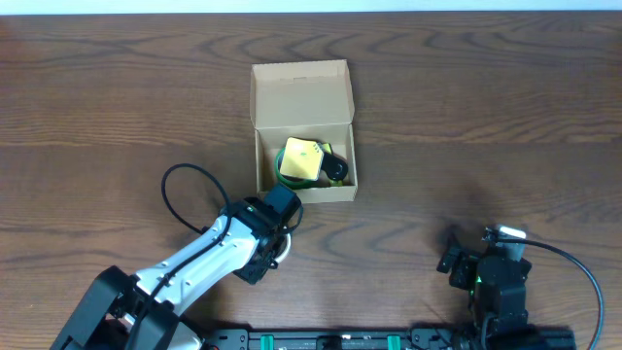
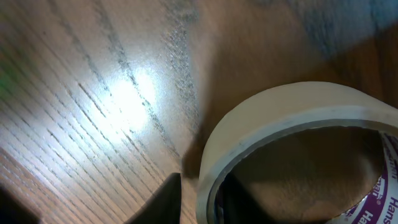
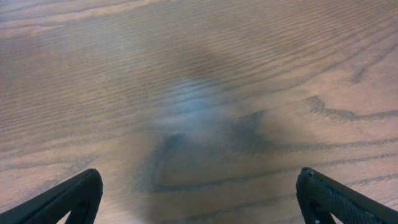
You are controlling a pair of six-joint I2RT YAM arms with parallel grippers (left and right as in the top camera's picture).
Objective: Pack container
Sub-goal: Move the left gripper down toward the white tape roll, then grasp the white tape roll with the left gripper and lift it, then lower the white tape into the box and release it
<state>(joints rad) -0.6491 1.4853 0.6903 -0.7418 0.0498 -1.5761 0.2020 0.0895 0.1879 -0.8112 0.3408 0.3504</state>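
Wooden bench (image 1: 486, 107), and your left gripper (image 2: 198, 196) pinches a tape roll (image 2: 280, 112) just beside the container (image 1: 303, 192), your right gripper (image 3: 199, 202) spread wide, well apart from it.

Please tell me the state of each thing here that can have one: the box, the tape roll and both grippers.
container: open, lid flap up, partly filled.
tape roll: outside the container, gripped by its wall.
left gripper: shut on the tape roll.
right gripper: open, empty, over the table.
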